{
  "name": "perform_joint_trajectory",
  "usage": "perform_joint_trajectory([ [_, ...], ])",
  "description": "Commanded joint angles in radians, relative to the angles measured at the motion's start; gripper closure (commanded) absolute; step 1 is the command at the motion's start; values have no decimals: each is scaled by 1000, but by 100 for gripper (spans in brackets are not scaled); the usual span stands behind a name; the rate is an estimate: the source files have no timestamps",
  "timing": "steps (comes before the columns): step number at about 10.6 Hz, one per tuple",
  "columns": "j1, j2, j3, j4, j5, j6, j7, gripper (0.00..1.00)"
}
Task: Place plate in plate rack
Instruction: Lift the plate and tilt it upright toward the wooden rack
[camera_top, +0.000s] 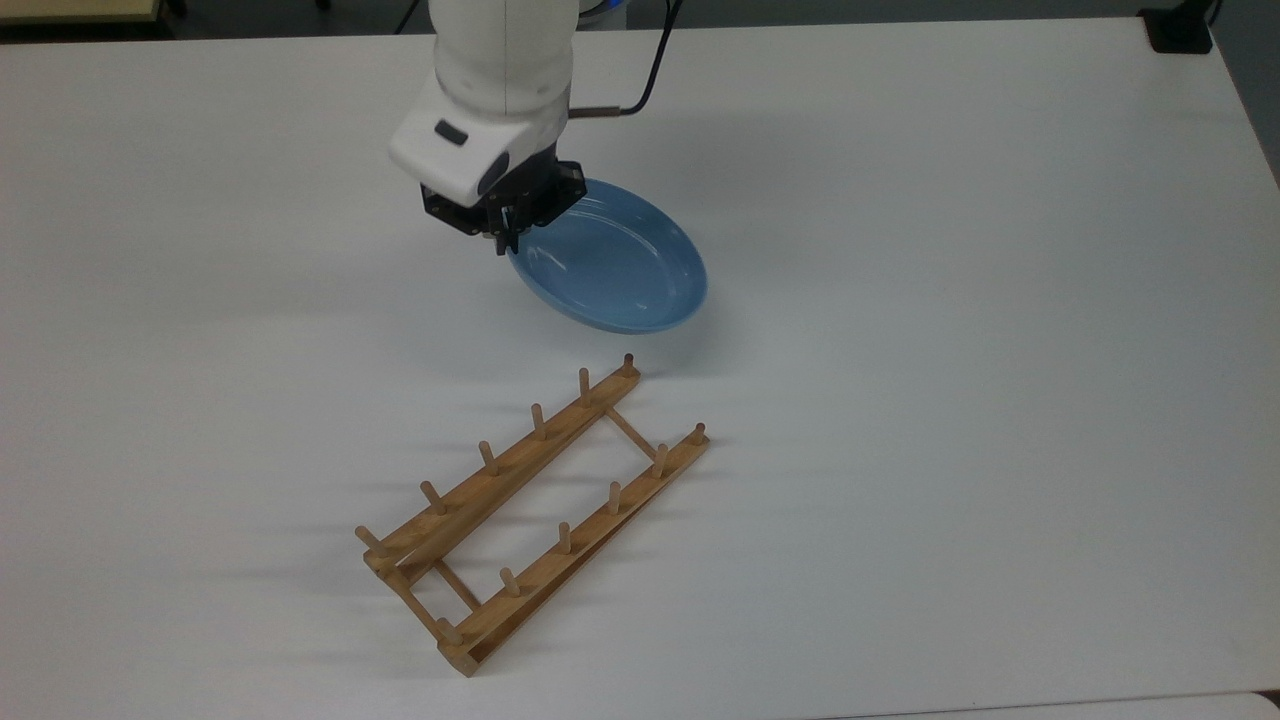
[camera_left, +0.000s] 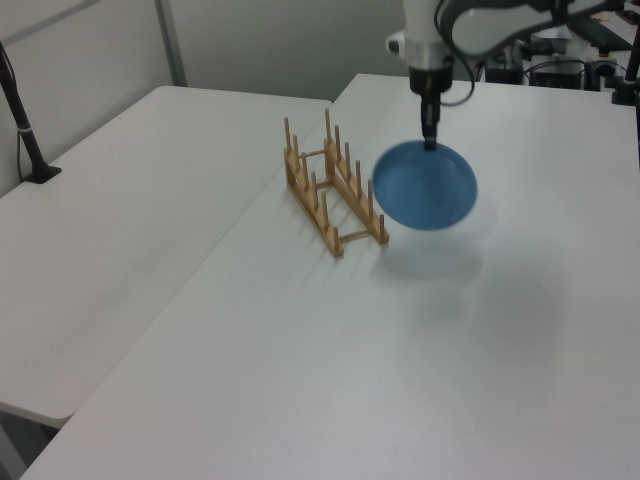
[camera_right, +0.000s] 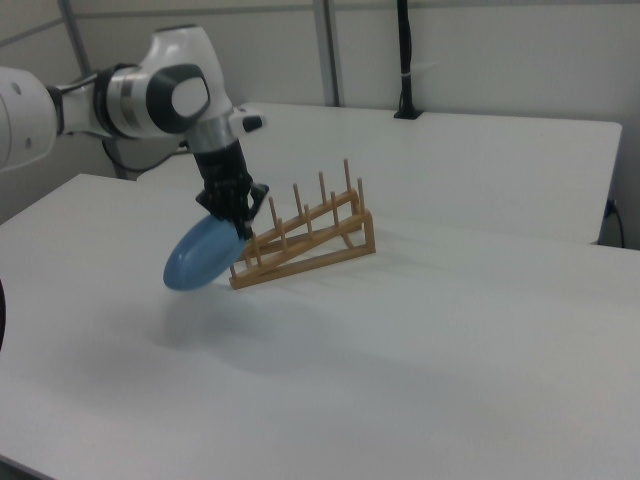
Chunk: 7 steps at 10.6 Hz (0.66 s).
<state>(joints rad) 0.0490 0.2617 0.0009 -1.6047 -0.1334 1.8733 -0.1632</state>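
Top view: my hand (camera_top: 507, 240) pinches plate (camera_top: 615, 262) rim, plate tilted off white counter (camera_top: 950, 300); rack (camera_top: 535, 510) nearby. Grey partition walls (camera_left: 260, 40) behind, 2nd table alongside.

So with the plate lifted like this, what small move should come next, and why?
Probably carry the plate toward the plate rack while tipping it more upright. The gripper pinches it by its rim, and it hangs tilted, clear of the table, beside the rack's near end in the right view. The slots between pegs need it on edge.
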Motion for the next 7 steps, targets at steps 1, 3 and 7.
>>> perform_joint_trajectory([
  [1,29,-12,-9,135,15,-14,138,100],
  [3,32,-13,-13,180,-17,77,268,100],
  [7,29,-7,-10,144,-283,344,540,100],
])
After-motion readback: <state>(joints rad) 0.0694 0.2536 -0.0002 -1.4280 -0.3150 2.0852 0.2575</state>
